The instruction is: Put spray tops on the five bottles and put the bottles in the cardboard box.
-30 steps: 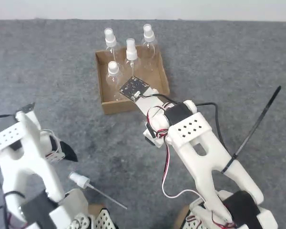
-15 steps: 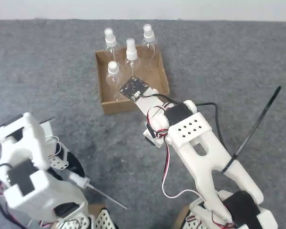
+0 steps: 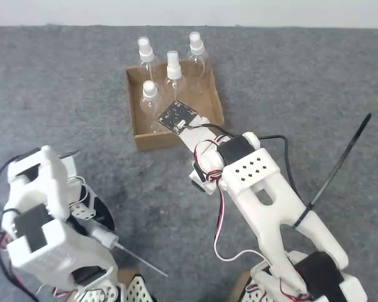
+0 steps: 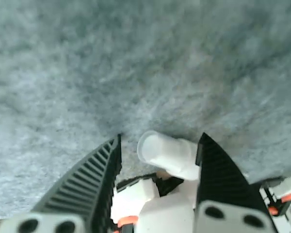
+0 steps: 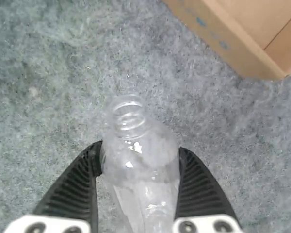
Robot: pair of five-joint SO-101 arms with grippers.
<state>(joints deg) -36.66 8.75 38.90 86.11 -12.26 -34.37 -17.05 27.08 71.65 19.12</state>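
Grey carpet [image 3: 315, 82]: covered table edge to edge; wide bare stretches left and right of box, narrower bare strip between arms.
Right arm [image 3: 264, 189]: stretched from near edge toward box; wrist board overhung box's front wall, blocked part of inside.
Left arm [image 3: 44, 214]: folded low at near-left corner, over spray top.
Cardboard box [image 3: 146, 141]: sat far middle, open-topped.
Cable tie [image 3: 340, 163]: black, stuck out sideways from right arm.
Capped bottles [image 3: 173, 69]: four, upright in box.
Open bottle [image 5: 131, 121]: topless, clamped by both jaws of right gripper [image 5: 138, 148], just beside box's outer wall.
Spray top [image 4: 167, 154]: lay between spread jaws of left gripper [image 4: 160, 138], touched one jaw, gap to other.
Dip tube [image 3: 142, 261]: pointed along carpet toward near edge.
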